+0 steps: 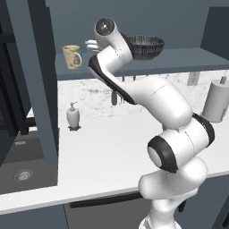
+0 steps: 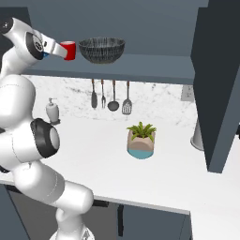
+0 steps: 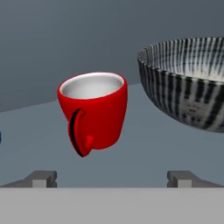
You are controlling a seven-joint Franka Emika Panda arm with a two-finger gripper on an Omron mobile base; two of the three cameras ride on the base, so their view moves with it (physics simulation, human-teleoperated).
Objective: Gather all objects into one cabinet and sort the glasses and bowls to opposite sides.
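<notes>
The red cup (image 3: 94, 109) stands on the cabinet shelf (image 2: 150, 63), a little ahead of my open gripper (image 3: 113, 178) and left of its centre line, with its handle turned toward me. Nothing is between the fingertips (image 3: 43, 177). In the right base view the hand reaches the shelf and the red cup (image 2: 69, 50) sits just past it. Right of the cup is the wide dark striped bowl (image 3: 188, 83) (image 2: 101, 49) (image 1: 145, 46). The beige mug (image 1: 72, 56) stands further left on the shelf (image 1: 188, 60). A sliver of blue (image 3: 0, 138) at the left edge is too cut off to identify.
The tall cabinet door (image 1: 40, 89) hangs open at the left, another door (image 2: 218, 93) at the right. On the counter are a soap dispenser (image 1: 73, 117), a potted plant (image 2: 141, 140) and a paper towel roll (image 1: 217, 100). Utensils (image 2: 112, 96) hang on the wall. The sink (image 1: 22, 174) lies far left.
</notes>
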